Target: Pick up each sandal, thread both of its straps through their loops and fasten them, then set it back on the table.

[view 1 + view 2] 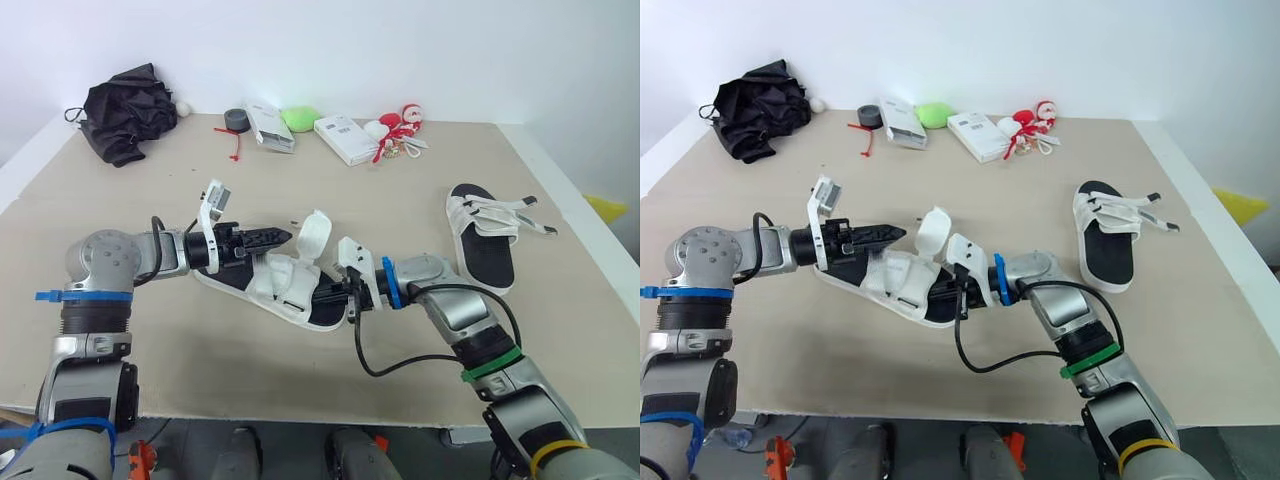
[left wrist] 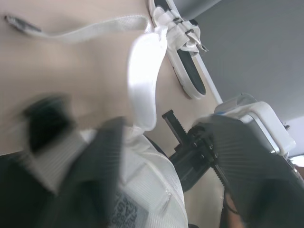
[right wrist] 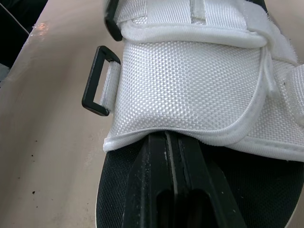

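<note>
Right gripper (image 3: 172, 142) is clenched under the near sandal's (image 1: 285, 283) white band (image 3: 190, 85).
Its black loop (image 3: 97, 81) is revealed by the right wrist view; the left gripper holds nothing.

Bright, even light, barely a shadow on the table (image 1: 300, 360). In the left wrist view the left gripper (image 2: 76, 128) is a blurry dark smear around 7 o'clock, and the strap (image 2: 142, 80) toward 12 glares white.

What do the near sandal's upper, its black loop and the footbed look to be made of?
Upper: white woven webbing, matte; the basket weave shows. Loop: probably moulded plastic, smooth black, slight sheen. Footbed: black, finely textured, likely foam or rubber.
</note>
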